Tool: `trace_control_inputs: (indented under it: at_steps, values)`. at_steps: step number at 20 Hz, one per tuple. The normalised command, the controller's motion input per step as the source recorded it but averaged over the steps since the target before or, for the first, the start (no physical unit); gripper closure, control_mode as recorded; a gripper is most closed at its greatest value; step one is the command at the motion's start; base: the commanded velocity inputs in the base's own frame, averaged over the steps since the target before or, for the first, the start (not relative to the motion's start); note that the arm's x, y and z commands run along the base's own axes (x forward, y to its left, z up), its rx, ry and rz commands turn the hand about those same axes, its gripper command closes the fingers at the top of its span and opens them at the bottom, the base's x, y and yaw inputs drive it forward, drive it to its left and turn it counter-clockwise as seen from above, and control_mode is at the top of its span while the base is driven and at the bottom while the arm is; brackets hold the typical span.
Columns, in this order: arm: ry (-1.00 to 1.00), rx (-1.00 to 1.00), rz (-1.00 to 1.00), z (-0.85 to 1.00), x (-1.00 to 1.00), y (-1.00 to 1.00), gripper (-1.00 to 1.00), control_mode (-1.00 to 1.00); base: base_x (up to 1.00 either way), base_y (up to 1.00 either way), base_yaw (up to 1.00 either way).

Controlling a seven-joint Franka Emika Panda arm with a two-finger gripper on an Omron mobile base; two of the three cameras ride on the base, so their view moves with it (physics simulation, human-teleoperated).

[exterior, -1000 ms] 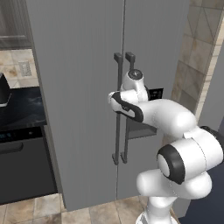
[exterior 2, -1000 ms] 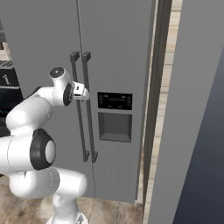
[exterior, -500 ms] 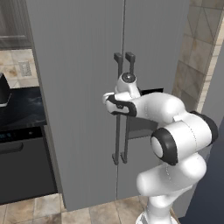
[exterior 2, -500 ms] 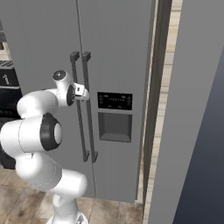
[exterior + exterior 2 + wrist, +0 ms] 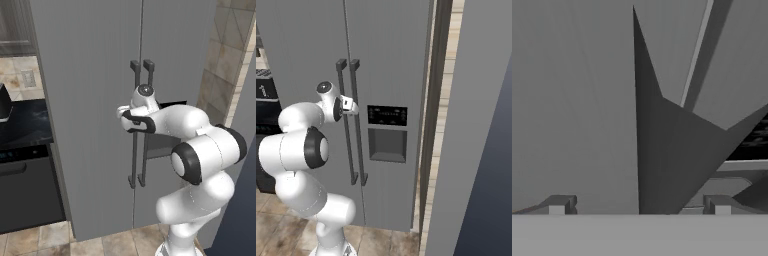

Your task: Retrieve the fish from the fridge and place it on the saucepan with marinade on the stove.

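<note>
- Tall grey brushed-metal double-door fridge (image 5: 90, 100) straight ahead, both doors shut, seam running down the middle.
- Two long dark vertical bar handles side by side at the seam: left-door handle (image 5: 345, 145), right-door handle (image 5: 358, 145).
- White arm's two-finger gripper (image 5: 639, 202) up against the handles at roughly mid-height, hand turned toward the door face.
- Gripper spread fully wide, holding nothing; in the hand view both small dark fingertips (image 5: 558, 204) stand well apart at the bottom edge.
- Between them, very near the camera, a dark bar with its shadow fanning across the grey door; most likely one of the handles, though which of the two cannot be told.
- Dark dispenser panel with recessed tray (image 5: 387, 132) on the right door, just right of the handles.
- Black stove front (image 5: 20, 195) to the left of the fridge, dark top above it; burners and pan too far out of frame to make out.
- Fish presumably inside the closed fridge, hidden; saucepan with marinade presumably on the stove to the left.
- Step in hand, by judgement: lining up on a handle to open the fridge, with retrieval not yet begun.
- Next move calls for centring one bar between the fingertips, closing firmly on it, then pulling outward along the door's arc about its outer hinge.
- Risk: catching both bars at once, or slipping off the smooth bar if closed off-centre.
</note>
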Motion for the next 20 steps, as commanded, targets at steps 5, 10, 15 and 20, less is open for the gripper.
trace_control_inputs:
  at_steps: [5, 10, 15, 20]
  values:
    - [0.00, 0.00, 0.00, 0.00, 0.00, -0.04, -1.00, -1.00, 0.00, 0.00, 0.00]
    - [-0.02, 0.00, 0.00, 0.00, -0.12, -0.14, -1.00, -1.00, 0.00, 0.00, 0.00]
    - [0.00, 0.00, 0.00, 0.00, 0.00, -0.04, -1.00, -1.00, 0.00, 0.00, 0.00]
    - [0.00, 0.00, 0.00, -0.05, 0.17, 0.00, -1.00, -1.00, 0.00, 0.00, 0.00]
